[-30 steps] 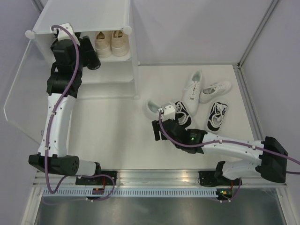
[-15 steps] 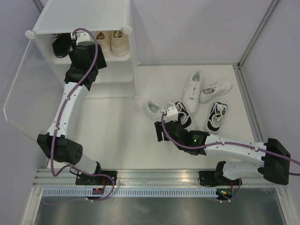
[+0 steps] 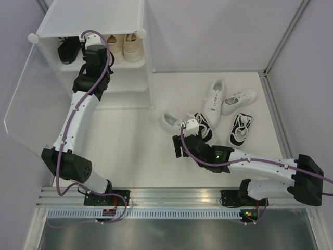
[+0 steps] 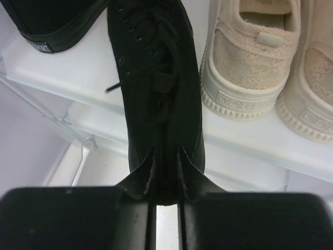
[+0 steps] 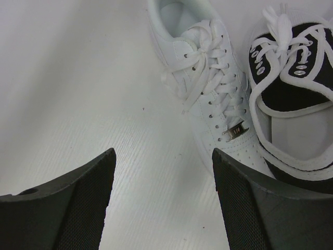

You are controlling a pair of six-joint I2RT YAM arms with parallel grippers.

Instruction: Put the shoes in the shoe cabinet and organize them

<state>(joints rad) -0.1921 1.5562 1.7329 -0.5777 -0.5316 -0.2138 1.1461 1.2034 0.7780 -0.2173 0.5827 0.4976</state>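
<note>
**Left arm at the top shelf, right arm beside the loose shoes**

The left gripper (image 3: pixel 98 51) was at the top shelf of the shoe cabinet (image 3: pixel 91 21), between a black shoe (image 3: pixel 66 50) and the beige pair (image 3: pixel 125 47). The right gripper (image 3: pixel 178 147) was over the table (image 3: pixel 130 146), near a white shoe (image 3: pixel 167 119) and a black-and-white shoe (image 3: pixel 204 127).

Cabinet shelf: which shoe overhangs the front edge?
The black sneaker lying between the other black shoe and the beige pair: its heel sticks out past the shelf edge; the rest sit fully on it.
</note>
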